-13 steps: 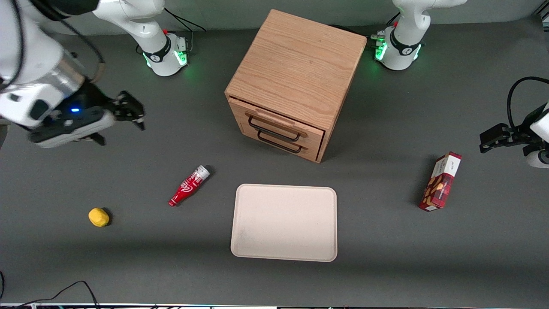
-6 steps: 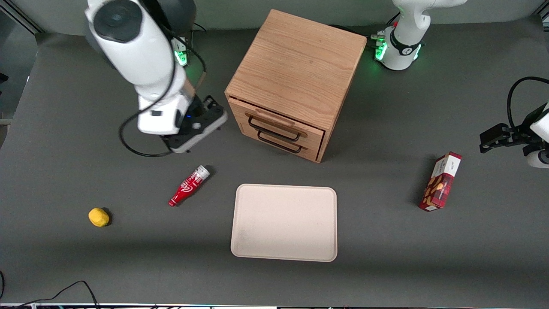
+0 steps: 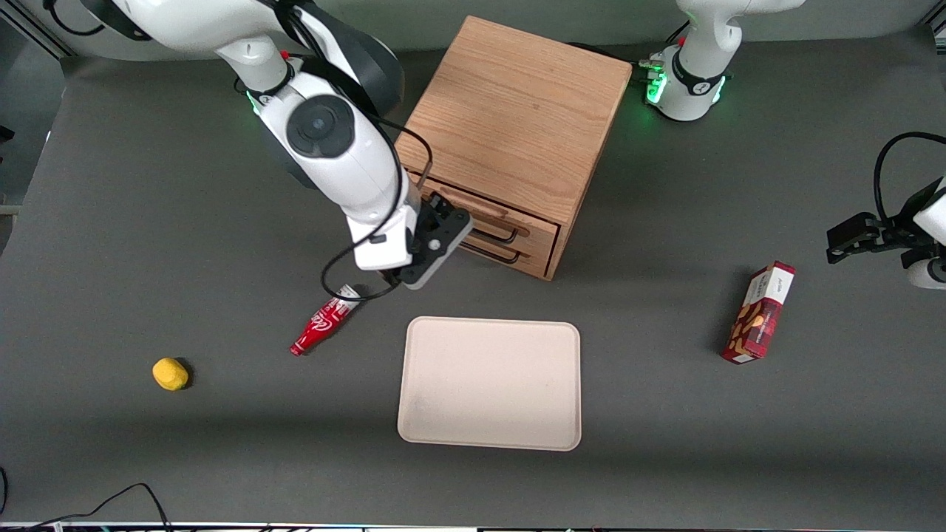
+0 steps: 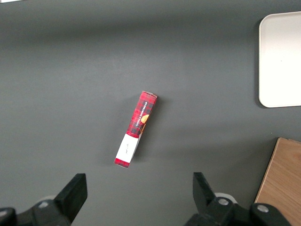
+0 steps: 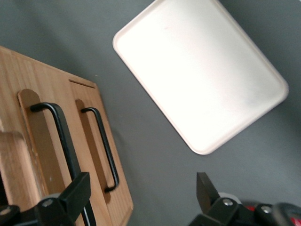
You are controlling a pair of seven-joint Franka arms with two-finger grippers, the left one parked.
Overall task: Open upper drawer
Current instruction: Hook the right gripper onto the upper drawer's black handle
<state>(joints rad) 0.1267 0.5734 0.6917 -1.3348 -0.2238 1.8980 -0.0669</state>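
The oak cabinet (image 3: 517, 118) stands at the table's middle with both drawers closed. The upper drawer (image 3: 538, 227) has a thin black loop handle (image 3: 508, 235) above the lower drawer's twin handle (image 3: 497, 256). My right gripper (image 3: 446, 214) is open and empty, just in front of the drawer fronts at the working arm's end of them, hiding part of both handles. In the right wrist view the gripper (image 5: 141, 197) is spread wide; one finger (image 5: 70, 197) overlaps the upper drawer's handle (image 5: 63, 136), with the lower handle (image 5: 104, 146) beside it.
A pale tray (image 3: 489, 383) lies nearer the front camera than the cabinet, also in the right wrist view (image 5: 197, 70). A red bottle (image 3: 325, 321) lies beside the gripper. A yellow lump (image 3: 170, 374) sits toward the working arm's end. A red box (image 3: 759, 312) lies toward the parked arm's end.
My right arm has swung in from the working arm's end of the table to the front of the drawers. The drawers have not moved.
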